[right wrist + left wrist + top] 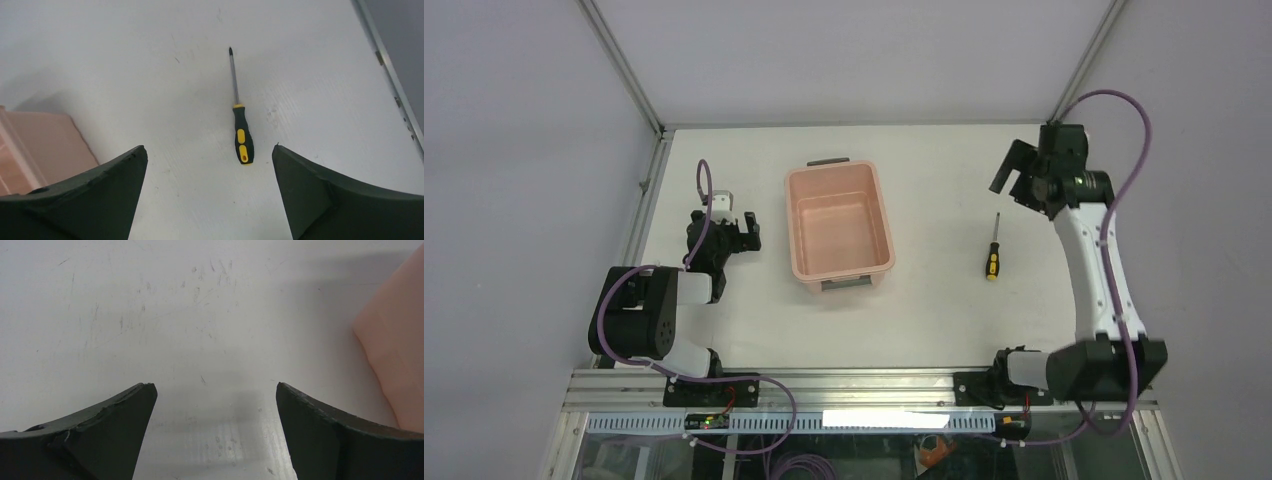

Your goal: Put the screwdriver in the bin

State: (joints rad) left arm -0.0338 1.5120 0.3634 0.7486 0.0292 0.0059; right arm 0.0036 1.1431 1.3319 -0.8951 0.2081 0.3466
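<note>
At the near edge of the bench stand the two arm bases. The left arm is folded low, and its left gripper hangs just left of the bin, apart from it. Its fingers are spread wide, with only scuffed bench between them.

The bin sits mid-bench, long axis running near to far, a grey handle at its near short end and another at the far end. Nothing lies in it.

The screwdriver lies flat on the bench, well to the right of the bin. Its long axis runs almost straight near to far, the black-and-yellow handle at the near end and the tip pointing away, leaning slightly right.

Farthest out, the right arm reaches up and forward. The right gripper is held above the bench, beyond the tool's tip as the top view shows it, and touches nothing. Its fingers are spread apart and hold nothing.

The right wrist view shows the screwdriver between the two fingers, nearer the right one, with yellow insets on the handle and the shaft pointing away from the camera; the top view is too small for that detail. The same view catches a corner of the bin at lower left. The left wrist view shows only the bin's outer wall at its right edge, and no screwdriver.
</note>
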